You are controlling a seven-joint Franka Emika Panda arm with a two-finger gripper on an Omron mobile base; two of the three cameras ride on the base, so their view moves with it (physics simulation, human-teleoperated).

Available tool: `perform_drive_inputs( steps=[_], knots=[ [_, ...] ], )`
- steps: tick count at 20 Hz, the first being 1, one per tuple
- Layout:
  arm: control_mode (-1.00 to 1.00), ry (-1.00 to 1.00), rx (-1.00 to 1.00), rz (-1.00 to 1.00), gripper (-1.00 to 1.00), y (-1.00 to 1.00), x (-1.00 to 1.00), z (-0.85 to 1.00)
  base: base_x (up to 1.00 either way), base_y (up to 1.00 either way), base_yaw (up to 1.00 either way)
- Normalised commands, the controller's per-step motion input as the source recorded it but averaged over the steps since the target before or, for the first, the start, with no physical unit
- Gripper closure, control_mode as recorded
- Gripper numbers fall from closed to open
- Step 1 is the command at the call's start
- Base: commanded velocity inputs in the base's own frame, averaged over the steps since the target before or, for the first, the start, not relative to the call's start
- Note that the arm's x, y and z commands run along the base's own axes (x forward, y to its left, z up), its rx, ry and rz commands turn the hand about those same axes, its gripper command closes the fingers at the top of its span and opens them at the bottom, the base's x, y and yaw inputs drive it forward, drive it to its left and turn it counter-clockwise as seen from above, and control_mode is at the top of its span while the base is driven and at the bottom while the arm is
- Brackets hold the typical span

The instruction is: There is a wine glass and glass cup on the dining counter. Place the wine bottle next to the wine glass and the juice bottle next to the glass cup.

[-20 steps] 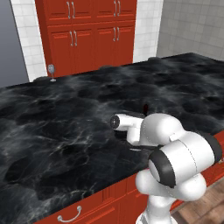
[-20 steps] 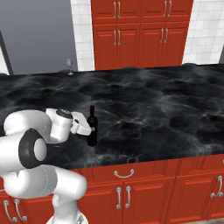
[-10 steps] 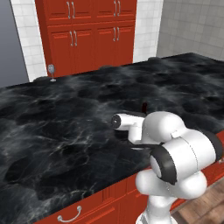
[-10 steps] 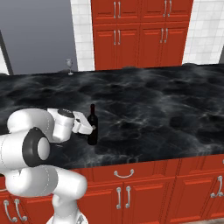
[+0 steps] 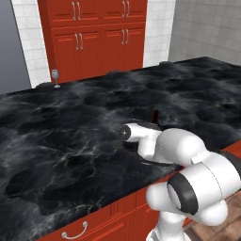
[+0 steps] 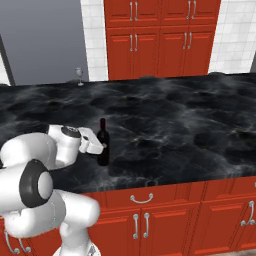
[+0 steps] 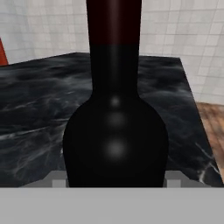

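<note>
You've got the end effector [image 6: 101, 146] around the wine bottle [image 6: 103, 142] up near its shoulder, so watch the top: it's a tall, slim thing w/ its neck above the grip, and a quick lift or swing could let it tilt or slip in the fingers. It stands upright on the worktop [image 6: 190, 130] at lower left of centre in the right base view, close to the near edge, so a slip there could send it off the front over the red cabinets. The wine glass [image 6: 78, 76] sits at the far edge, upper left of that frame, well apart from the bottle; that's a long carry across, and a small stemmed glass will prob go over if you bring the bottle in too close. Bottle looks nearly black and glossy, round shoulders narrowing to a thin neck, dark red at the top; in the hand view it [image 7: 115, 131] sits dead centre, highlights down its belly.
</note>
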Motion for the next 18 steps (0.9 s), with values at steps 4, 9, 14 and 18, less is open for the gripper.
perform_drive_inputs(
  steps=[4, 9, 14, 18],
  knots=[
    [-1.0, 0.0, 0.0, 0.0, 1.0, 0.16, -0.38, 0.4, 0.0, 0.0, 0.0],
    [-1.0, 0.0, 0.0, 0.0, 1.0, 0.15, -0.42, 0.44, 0.0, 0.0, 0.0],
    [-1.0, 0.0, 0.0, 0.0, 1.0, 0.14, -0.47, 0.46, 0.0, 0.0, 0.0],
    [-1.0, -0.1, -0.03, 0.0, 1.0, 0.14, -0.51, 0.42, 0.0, 0.0, 0.0]
  ],
)
